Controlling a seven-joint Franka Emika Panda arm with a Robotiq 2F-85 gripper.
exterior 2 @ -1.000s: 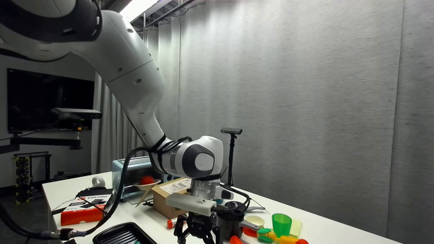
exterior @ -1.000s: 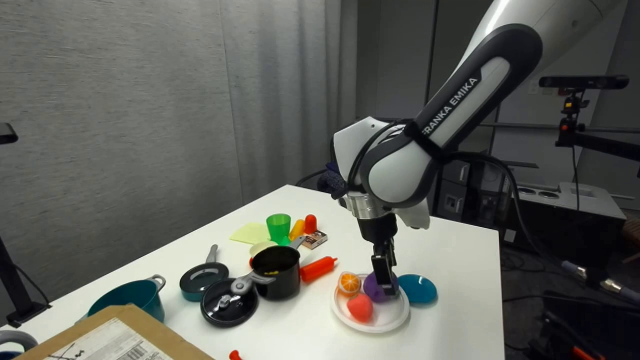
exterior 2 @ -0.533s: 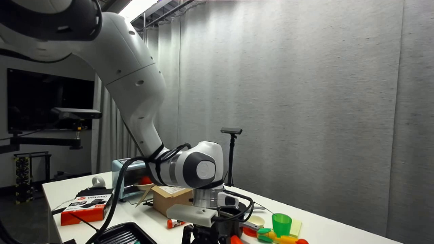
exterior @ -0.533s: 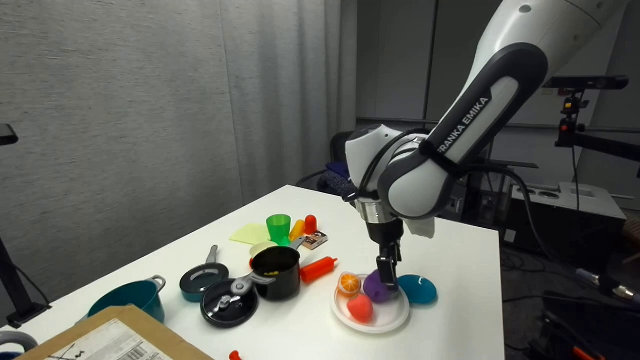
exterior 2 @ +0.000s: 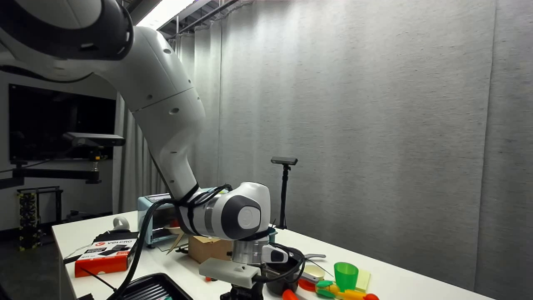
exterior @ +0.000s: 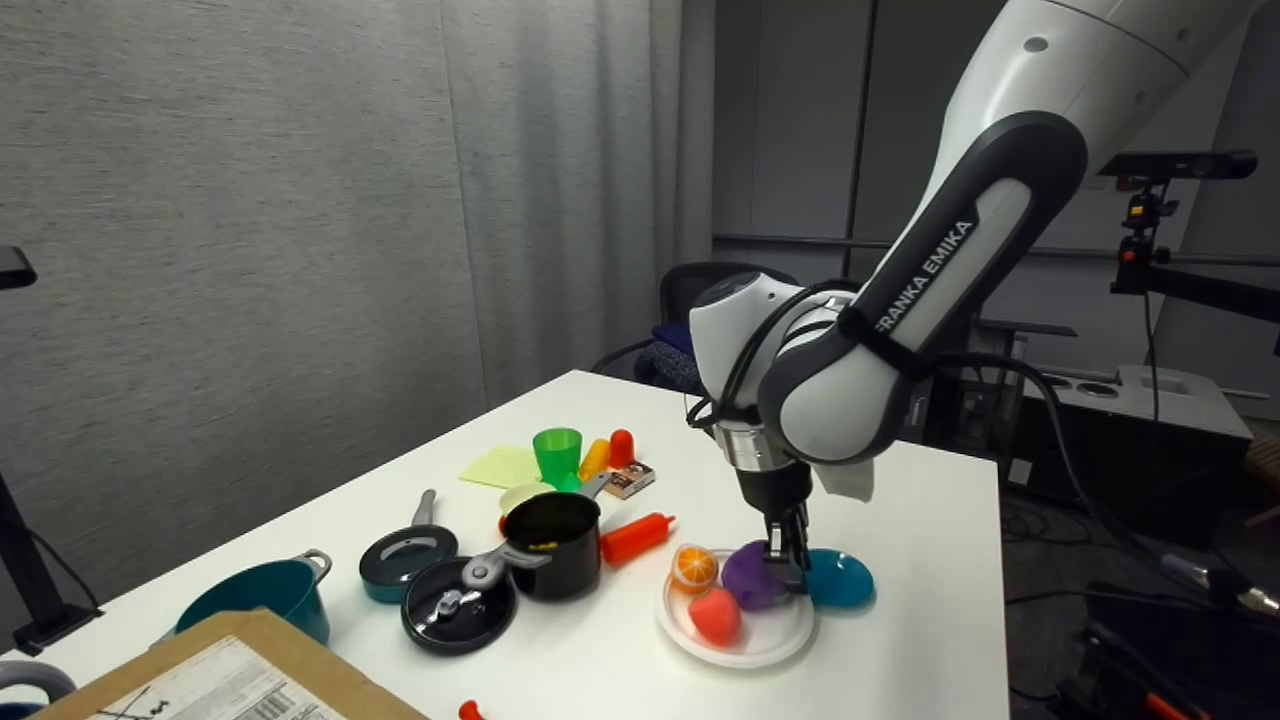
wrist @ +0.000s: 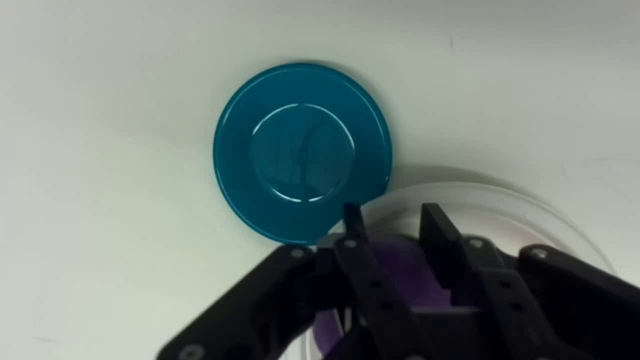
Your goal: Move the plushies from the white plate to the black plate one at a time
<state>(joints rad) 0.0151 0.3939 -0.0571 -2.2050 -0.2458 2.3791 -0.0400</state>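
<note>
The purple plushie (exterior: 750, 577) rests at the right side of the white plate (exterior: 745, 656). My gripper (wrist: 390, 206) points down over that side, its jaws partly closed with the plushie pinched between the fingers. In the wrist view much of the purple plushie (wrist: 407, 270) hides behind the fingers. A red-orange plushie (exterior: 716, 617) and an orange-slice ball (exterior: 694, 569) share the plate, apart from the gripper. Which thing is the black plate I cannot tell; a black ribbed tray (exterior 2: 155, 287) and a black lid (exterior: 440, 622) are in view.
A blue disc (exterior: 840, 578) lies against the plate's right edge. Left of the plate stand a black pot (exterior: 560, 560), a red bottle (exterior: 637, 540) and a small teal pan (exterior: 405, 568). A cardboard box (exterior: 230, 670) is at the front left.
My gripper has shifted right and come down in an exterior view, and its jaws have closed around the purple plushie. The white plate with its toys has slid slightly left.
</note>
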